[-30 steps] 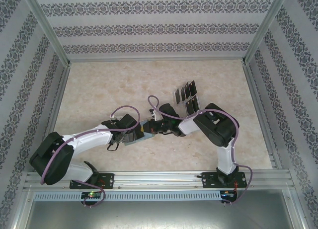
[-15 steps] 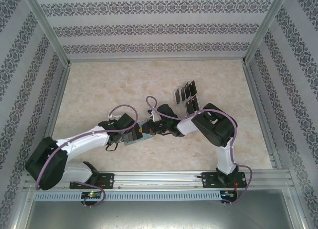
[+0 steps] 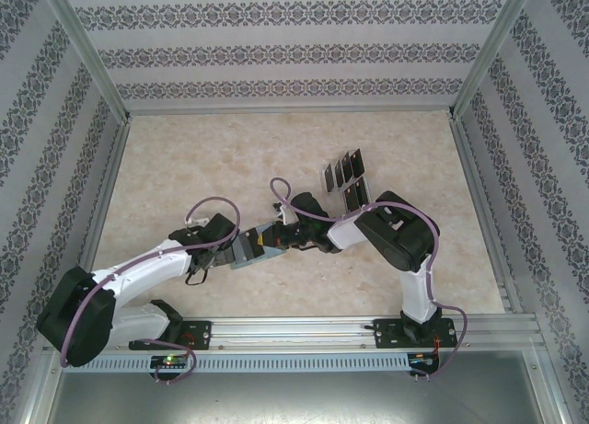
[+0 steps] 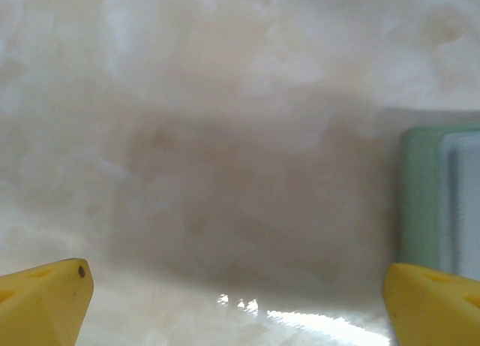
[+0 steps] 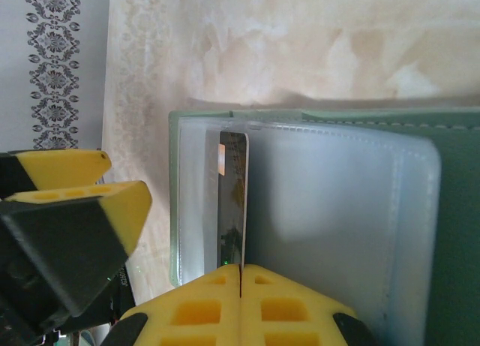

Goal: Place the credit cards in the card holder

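Right gripper (image 5: 240,280): its fingers are pressed together, pinching a card (image 5: 234,196). We see it at the bottom middle of the right wrist view.
Why held so: the card shows us its thin side and is pinched by one end. We think this lets the free end slide in first.
Card: it sits between two clear leaves (image 5: 337,211) of the holder (image 5: 456,241). We cannot tell if it is all the way in a pocket.
Holder: green and lying open on the table (image 3: 184,166). It is in the middle of the top view, between the two grippers.
Left gripper (image 4: 236,305): its fingers are spread wide with nothing between them. It is low over the table, and the holder's green edge is at the right side of its view.
Why it is there: we think it waits close by to stop the holder from sliding.
Inside the holder: we see just this one card. The big clear leaf beside it looks bare.
Other cards (image 3: 343,173): black, standing in two short rows just above the middle of the top view, well apart from the holder. What holds them up is too small to tell.
What is left: we think those cards must go in too.
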